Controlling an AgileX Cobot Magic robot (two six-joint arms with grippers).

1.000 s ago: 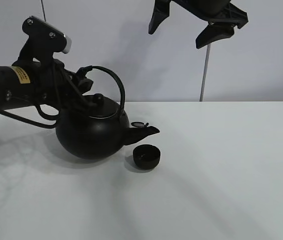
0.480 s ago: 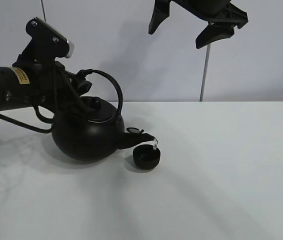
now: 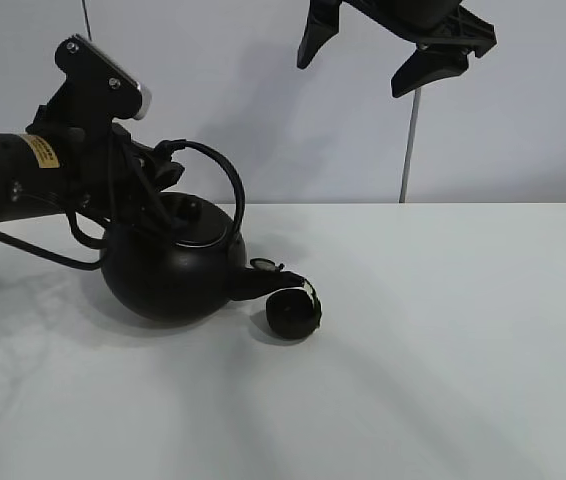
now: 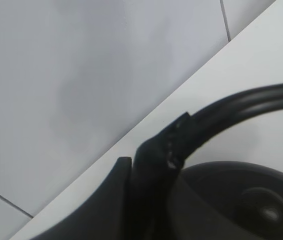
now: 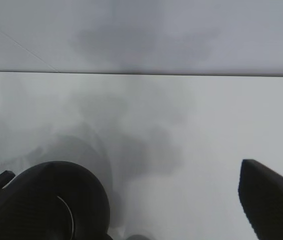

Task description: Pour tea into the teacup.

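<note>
The big black kettle (image 3: 173,275) is tilted to the right, with its spout (image 3: 278,280) dipped over the rim of the small black teacup (image 3: 293,316) on the white table. A pale glint shows at the spout's tip above the cup. My left gripper (image 3: 166,172) is shut on the kettle's arched handle (image 3: 235,200) at its left end. The left wrist view shows the fingers (image 4: 151,170) clamped on the handle (image 4: 241,105) above the lid (image 4: 254,197). My right gripper (image 3: 393,50) hangs open and empty high above the table. Its view (image 5: 126,172) shows the kettle (image 5: 56,200) below.
The white table (image 3: 463,330) stretches out to the right and front of the cup. A pale wall (image 3: 523,130) with a thin vertical seam (image 3: 408,150) stands behind the table. The left arm (image 3: 13,180) and its cables reach in from the left edge.
The kettle has tipped further to the right and shifted slightly left. Its spout has dropped from above the cup down to the cup's rim. The right arm has not moved.
</note>
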